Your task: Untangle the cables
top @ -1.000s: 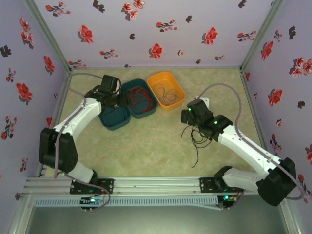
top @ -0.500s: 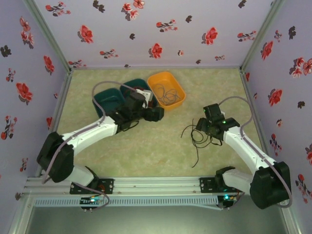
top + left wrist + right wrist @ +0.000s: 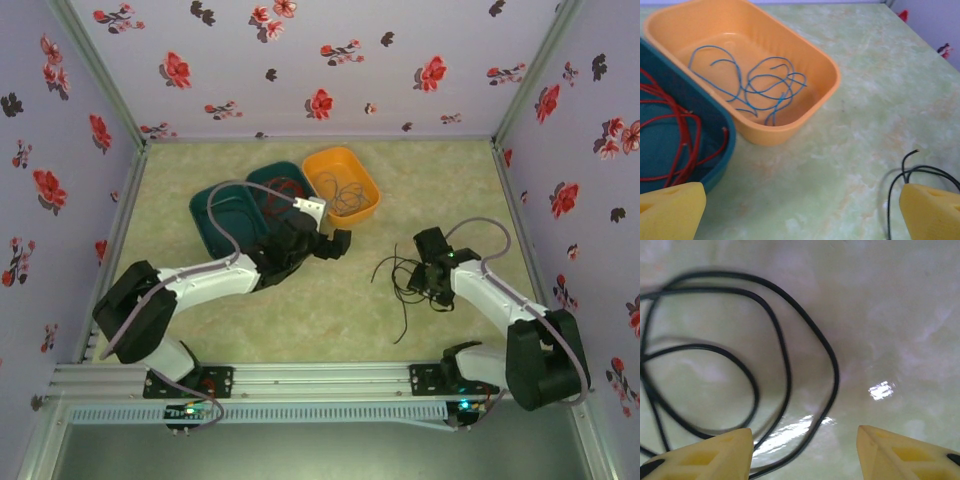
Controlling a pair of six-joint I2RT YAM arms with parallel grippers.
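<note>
Tangled black cables [image 3: 400, 285] lie on the table right of centre. My right gripper [image 3: 420, 277] hangs low over them; in the right wrist view it [image 3: 805, 457] is open, and a loop of the black cables [image 3: 836, 372] runs between its yellow fingertips. My left gripper [image 3: 340, 243] reaches over the table's middle, wide open [image 3: 800, 220] with nothing between its pads. One end of the black cables [image 3: 912, 170] lies by its right finger. Blue cables [image 3: 765, 92] rest in the orange tray [image 3: 830, 80]. Red cables [image 3: 692, 135] rest in a teal tray [image 3: 727, 145].
A second teal tray [image 3: 222, 215] sits left of the one holding red cables [image 3: 285, 195], with the orange tray [image 3: 340, 185] to their right at the back. Flowered walls close in three sides. Bare table lies in front of the trays.
My left arm swung from the teal trays toward the table's centre and its gripper opened wide. My right gripper moved down onto the black cables, its jaws narrowing.
</note>
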